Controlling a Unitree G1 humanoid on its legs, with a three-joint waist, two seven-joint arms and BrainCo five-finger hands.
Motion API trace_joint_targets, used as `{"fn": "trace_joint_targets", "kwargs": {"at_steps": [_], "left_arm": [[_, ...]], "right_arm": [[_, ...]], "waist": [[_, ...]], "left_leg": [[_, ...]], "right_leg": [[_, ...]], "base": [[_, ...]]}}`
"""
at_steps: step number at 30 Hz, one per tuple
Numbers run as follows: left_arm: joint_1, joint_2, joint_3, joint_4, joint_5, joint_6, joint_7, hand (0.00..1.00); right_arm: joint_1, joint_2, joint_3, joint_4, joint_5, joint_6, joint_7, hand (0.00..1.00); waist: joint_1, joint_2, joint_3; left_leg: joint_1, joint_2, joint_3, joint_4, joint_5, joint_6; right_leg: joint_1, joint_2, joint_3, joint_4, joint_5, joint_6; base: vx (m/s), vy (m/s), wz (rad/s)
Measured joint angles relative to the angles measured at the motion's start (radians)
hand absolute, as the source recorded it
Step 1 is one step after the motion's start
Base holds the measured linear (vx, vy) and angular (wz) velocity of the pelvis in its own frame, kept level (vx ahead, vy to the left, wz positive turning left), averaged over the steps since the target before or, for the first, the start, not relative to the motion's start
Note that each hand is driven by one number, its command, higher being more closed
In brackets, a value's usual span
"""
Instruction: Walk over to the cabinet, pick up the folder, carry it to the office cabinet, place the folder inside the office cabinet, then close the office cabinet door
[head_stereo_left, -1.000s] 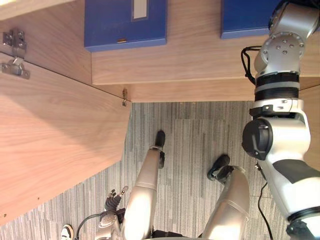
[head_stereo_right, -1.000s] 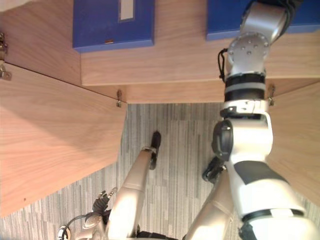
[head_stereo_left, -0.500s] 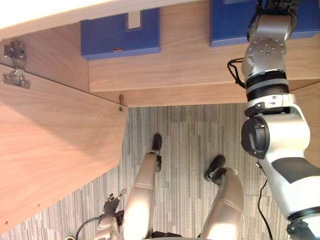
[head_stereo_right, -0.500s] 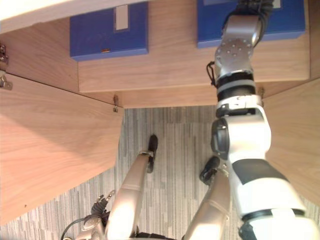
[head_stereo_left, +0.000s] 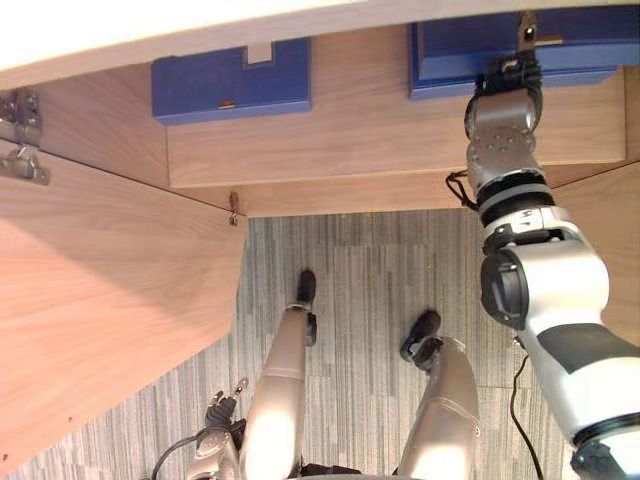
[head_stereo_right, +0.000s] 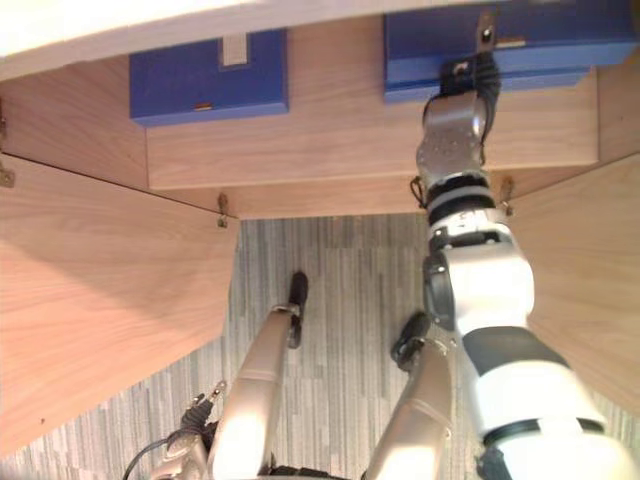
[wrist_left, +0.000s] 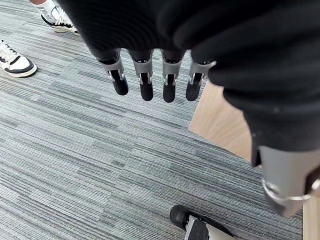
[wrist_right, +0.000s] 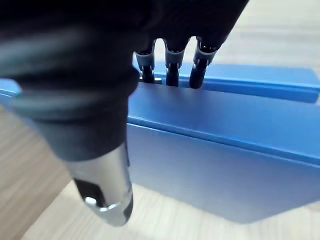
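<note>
- My right hand (head_stereo_right: 468, 72) reaches into the office cabinet. Its fingers (wrist_right: 171, 67) are straight, gripping the blue folder (wrist_right: 225, 165) against the thumb.
- The folder is in my hand, above another blue folder on the shelf (head_stereo_left: 380, 130).
- I'd set it down, withdraw straight back without dragging it, then shut the door (head_stereo_left: 100, 290).
- My left hand (wrist_left: 150, 25) hangs low, fingers relaxed.

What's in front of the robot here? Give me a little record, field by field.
place: cabinet, its doors swung open
folders: three blue ones inside, left folder, right folder and one in the right hand
right hand: reached in, gripping a folder above the right one
left hand: open, hangs over the carpet
bystander: a person's shoes on the carpet
</note>
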Motion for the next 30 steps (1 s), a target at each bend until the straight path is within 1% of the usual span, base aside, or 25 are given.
{"fn": "trace_joint_targets", "kwargs": {"at_steps": [4,5,8,10,15,17,20,24,25,29,30], "left_arm": [[0.0,0.001,0.005,0.009,0.0,-0.006,0.005,0.0],[0.0,0.002,0.006,0.01,-0.003,-0.008,0.006,0.0],[0.0,0.006,0.007,0.011,-0.01,-0.008,0.007,0.0],[0.0,0.007,0.007,0.017,-0.02,-0.009,0.008,0.0],[0.001,0.016,0.006,0.021,-0.032,-0.009,0.007,0.0],[0.002,0.016,0.006,0.021,-0.034,-0.012,0.007,0.0],[0.003,0.017,0.005,0.021,-0.035,-0.014,0.006,0.0],[0.006,0.02,0.004,0.019,-0.035,-0.016,0.002,0.0],[0.008,0.022,0.004,0.019,-0.035,-0.017,-0.002,0.0],[0.011,0.028,-0.004,0.017,-0.035,-0.023,-0.005,0.0],[0.013,0.028,-0.007,0.016,-0.035,-0.027,-0.006,0.0]], "right_arm": [[0.013,-0.003,0.008,0.009,-0.077,0.024,-0.008,0.0],[0.02,-0.006,0.037,0.009,-0.1,0.039,-0.007,0.0],[0.032,-0.009,0.069,0.011,-0.15,0.069,-0.002,0.0],[0.032,-0.009,0.093,0.011,-0.177,0.09,0.019,0.0],[0.034,-0.02,0.155,0.018,-0.205,0.112,0.062,0.0],[0.034,-0.028,0.16,0.024,-0.232,0.125,0.07,0.0],[0.034,-0.051,0.192,0.033,-0.238,0.13,0.077,0.0],[0.034,-0.075,0.2,0.036,-0.291,0.158,0.109,0.0],[0.033,-0.085,0.227,0.036,-0.313,0.164,0.115,0.0],[0.033,-0.103,0.249,0.036,-0.35,0.175,0.14,0.0],[0.033,-0.112,0.278,0.036,-0.358,0.181,0.146,0.0]], "waist": [[-0.005,-0.003,-0.002],[-0.006,-0.007,-0.004],[-0.007,-0.014,-0.005],[-0.007,-0.015,-0.005],[-0.009,-0.022,-0.008],[-0.01,-0.027,-0.009],[-0.012,-0.031,-0.011],[-0.013,-0.038,-0.01],[-0.014,-0.038,-0.01],[-0.014,-0.041,-0.008],[-0.014,-0.041,-0.008]], "left_leg": [[0.002,0.005,0.004,-0.005,0.0,0.0],[0.003,0.01,0.006,-0.007,0.0,0.0],[0.013,0.015,0.01,-0.014,0.001,0.001],[0.023,0.022,0.011,-0.019,0.001,0.001],[0.032,0.028,0.013,-0.036,0.004,-0.002],[0.032,0.028,0.013,-0.041,0.005,-0.002],[0.034,0.028,0.01,-0.048,0.007,-0.003],[0.046,0.029,0.011,-0.057,0.008,-0.004],[0.049,0.03,0.011,-0.061,0.01,-0.005],[0.054,0.036,0.013,-0.073,0.016,-0.008],[0.054,0.04,0.013,-0.076,0.017,-0.009]], "right_leg": [[0.006,0.008,-0.001,-0.022,0.013,0.001],[0.007,0.013,-0.001,-0.03,0.018,0.001],[0.015,0.017,-0.001,-0.038,0.021,-0.002],[0.024,0.025,-0.002,-0.047,0.023,-0.004],[0.028,0.032,-0.004,-0.058,0.024,-0.006],[0.028,0.032,-0.007,-0.063,0.024,-0.005],[0.037,0.033,-0.015,-0.068,0.026,-0.004],[0.048,0.034,-0.018,-0.081,0.027,-0.004],[0.05,0.035,-0.018,-0.083,0.027,-0.004],[0.05,0.043,-0.018,-0.092,0.032,-0.009],[0.05,0.047,-0.018,-0.097,0.035,-0.009]], "base": [[0.02,0.051,-0.06],[0.0,0.034,-0.1],[0.0,0.028,-0.07],[-0.01,0.015,-0.07],[0.0,0.005,-0.02],[0.0,0.0,0.0],[0.04,0.018,0.03],[0.01,0.005,0.01],[0.0,0.0,0.0],[0.0,0.001,-0.03],[0.01,0.007,-0.05]]}}
